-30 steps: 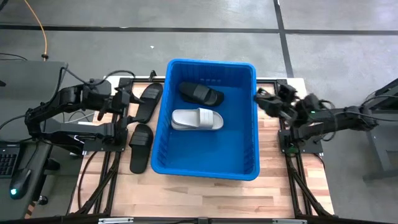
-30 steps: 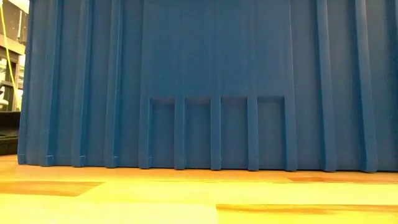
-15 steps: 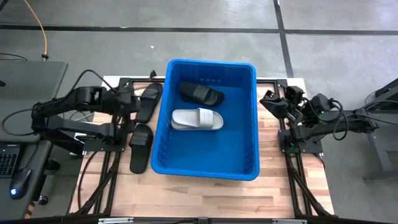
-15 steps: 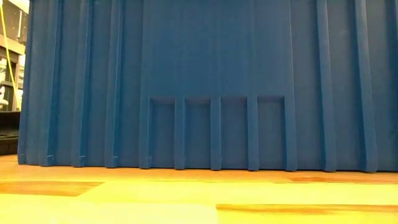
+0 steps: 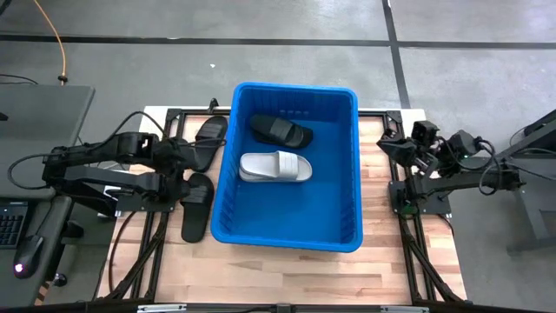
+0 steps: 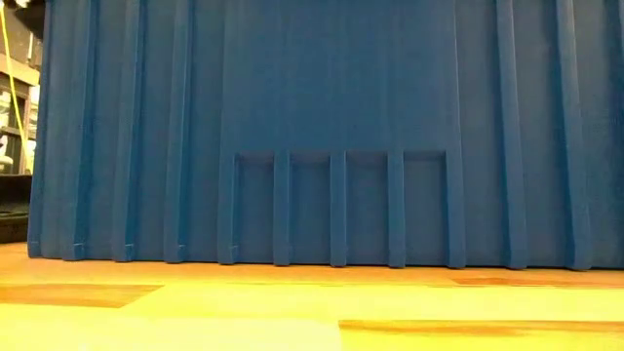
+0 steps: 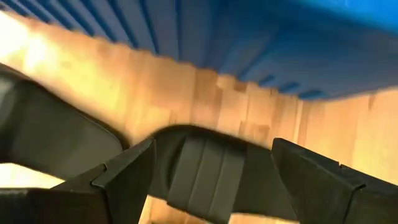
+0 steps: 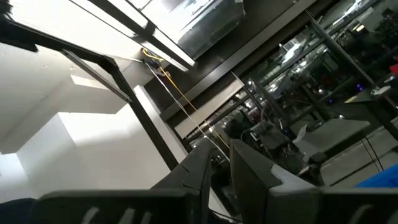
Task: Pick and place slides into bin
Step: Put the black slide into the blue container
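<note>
The blue bin (image 5: 347, 209) stands mid-table and fills the low view (image 6: 312, 127). A black slide (image 5: 281, 130) and a white slide (image 5: 275, 167) lie flat on its floor. Two more black slides lie on the table to the bin's left, one farther (image 5: 208, 132) and one nearer (image 5: 197, 206). My left gripper (image 5: 186, 161) hangs open between them. In the left wrist view, my left gripper (image 7: 211, 180) has a finger on either side of a black slide's strap (image 7: 205, 174), apart from it. My right gripper (image 5: 391, 143) is slightly open and empty, right of the bin.
The bin's left wall (image 7: 205, 37) rises close beyond my left gripper. Bare wooden table (image 5: 287, 274) lies in front of the bin. Black frame rails (image 5: 408, 252) run along the table's sides. A desk with a keyboard (image 5: 9, 222) stands off the left edge.
My left gripper has gone toward the table's near edge, from beside the farther black slide to between the two black slides. My right gripper has drawn back from the bin's right wall toward the table's right edge. The slides have stayed where they were.
</note>
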`<state>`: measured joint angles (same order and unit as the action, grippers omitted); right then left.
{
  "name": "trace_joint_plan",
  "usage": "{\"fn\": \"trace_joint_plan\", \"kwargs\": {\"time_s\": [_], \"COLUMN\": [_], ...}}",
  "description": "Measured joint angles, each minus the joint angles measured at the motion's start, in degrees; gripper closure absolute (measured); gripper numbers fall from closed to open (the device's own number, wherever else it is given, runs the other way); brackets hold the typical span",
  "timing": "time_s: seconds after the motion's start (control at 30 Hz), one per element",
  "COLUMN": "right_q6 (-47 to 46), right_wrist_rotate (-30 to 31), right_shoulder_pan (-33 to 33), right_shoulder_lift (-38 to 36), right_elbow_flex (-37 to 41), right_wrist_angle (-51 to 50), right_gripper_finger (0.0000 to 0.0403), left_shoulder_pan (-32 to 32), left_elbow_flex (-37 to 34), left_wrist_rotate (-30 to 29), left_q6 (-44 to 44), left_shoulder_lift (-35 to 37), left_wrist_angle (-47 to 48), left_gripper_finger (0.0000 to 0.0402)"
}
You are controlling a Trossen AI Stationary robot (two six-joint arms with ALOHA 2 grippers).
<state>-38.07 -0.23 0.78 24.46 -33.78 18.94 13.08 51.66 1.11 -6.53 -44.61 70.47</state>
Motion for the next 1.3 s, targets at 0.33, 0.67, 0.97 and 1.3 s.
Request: {"fn": "trace_joint_plan", "kwargs": {"time_s": [0.33,0.67,0.97,1.3], "right_q6": [0.62,-0.41,-0.51,-1.98], "right_wrist_rotate": [0.22,0.28,1.70,2.12], "right_shoulder_pan": [-0.02,-0.02,-0.02,-0.03], "right_shoulder_lift": [-6.48,-7.40,-7.40,-8.12], "right_elbow_flex": [0.00,0.00,0.00,0.00], "right_wrist_angle": [-6.62,-9.71,-11.68,-14.64], "right_gripper_finger": [0.0350,0.0352,0.0349,0.0348], "left_shoulder_pan": [-0.86,-11.18,-18.92,-22.64], "left_elbow_flex": [-8.24,-13.97,-13.93,-13.90], "left_wrist_rotate": [2.67,1.42,3.79,-4.83], "left_q6": [-3.36,-20.42,-20.92,-22.25], "left_shoulder_lift": [0.62,-0.82,-10.28,-19.17], "left_wrist_angle": [-5.91,-6.42,-6.62,-6.80], "left_gripper_finger": [0.0092,0.0092,0.0092,0.0092]}}
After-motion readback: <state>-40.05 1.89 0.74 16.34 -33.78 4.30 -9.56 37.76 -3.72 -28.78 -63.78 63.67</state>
